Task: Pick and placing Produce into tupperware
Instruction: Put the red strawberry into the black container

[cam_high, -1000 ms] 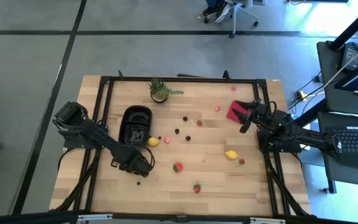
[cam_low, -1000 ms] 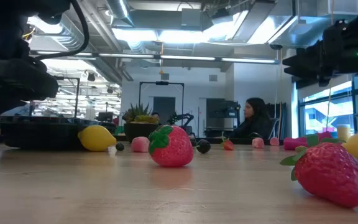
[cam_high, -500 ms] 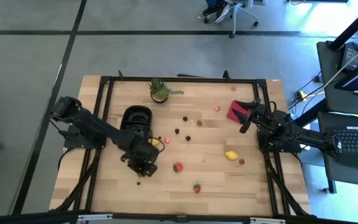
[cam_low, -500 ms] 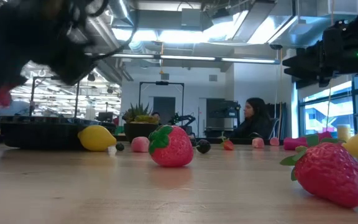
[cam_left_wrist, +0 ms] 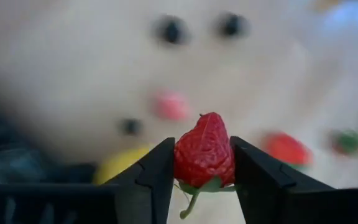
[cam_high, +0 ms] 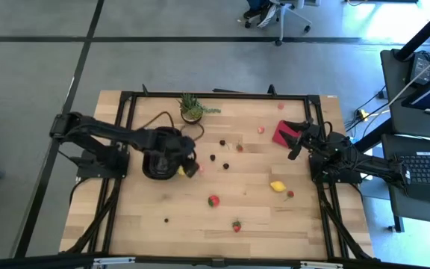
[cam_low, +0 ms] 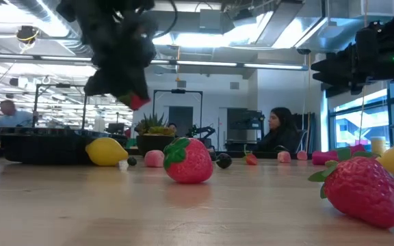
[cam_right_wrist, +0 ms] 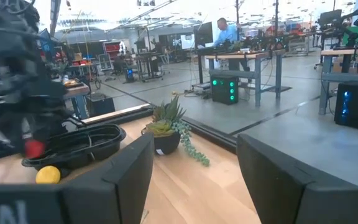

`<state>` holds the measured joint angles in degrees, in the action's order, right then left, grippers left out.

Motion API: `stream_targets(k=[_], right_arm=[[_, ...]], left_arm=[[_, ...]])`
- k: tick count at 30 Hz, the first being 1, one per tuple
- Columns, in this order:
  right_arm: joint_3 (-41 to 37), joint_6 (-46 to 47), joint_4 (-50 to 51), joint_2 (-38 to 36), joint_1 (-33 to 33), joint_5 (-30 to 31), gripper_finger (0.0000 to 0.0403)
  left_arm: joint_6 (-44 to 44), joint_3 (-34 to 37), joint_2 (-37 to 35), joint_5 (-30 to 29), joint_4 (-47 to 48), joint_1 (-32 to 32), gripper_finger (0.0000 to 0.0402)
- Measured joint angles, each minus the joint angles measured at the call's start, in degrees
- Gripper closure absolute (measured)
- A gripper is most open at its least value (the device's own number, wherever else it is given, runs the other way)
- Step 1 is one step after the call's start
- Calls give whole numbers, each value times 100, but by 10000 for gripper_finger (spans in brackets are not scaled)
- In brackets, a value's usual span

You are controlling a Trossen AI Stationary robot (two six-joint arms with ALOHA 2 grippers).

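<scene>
Left wrist view shows me the left gripper (cam_left_wrist: 202,163) pinching a red strawberry (cam_left_wrist: 204,157) in the air to the right of the black tupperware (cam_high: 155,152), whose inside the arm hides from me overhead. On the pale wooden table (cam_high: 230,232) I count two more strawberries, two lemons (cam_high: 278,186) and some small berries too blurred to number (the wrist picture is soft). The right gripper (cam_high: 299,140) waits, fingers spread and empty, near the red square (cam_high: 281,133), with open-plan workshop beyond.
</scene>
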<state>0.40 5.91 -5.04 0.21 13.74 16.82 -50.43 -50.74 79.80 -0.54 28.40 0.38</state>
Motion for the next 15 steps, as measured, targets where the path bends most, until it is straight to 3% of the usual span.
stream_targets(k=[8, 15], right_arm=[[0, -4, -46, 0, 2, 2, 171], [0, 2, -42, 0, 2, 2, 171]], left_arm=[[-168, 0, -108, -1153, 1373, 883, 285], [-149, 0, -106, -1337, 1886, 1462, 256]])
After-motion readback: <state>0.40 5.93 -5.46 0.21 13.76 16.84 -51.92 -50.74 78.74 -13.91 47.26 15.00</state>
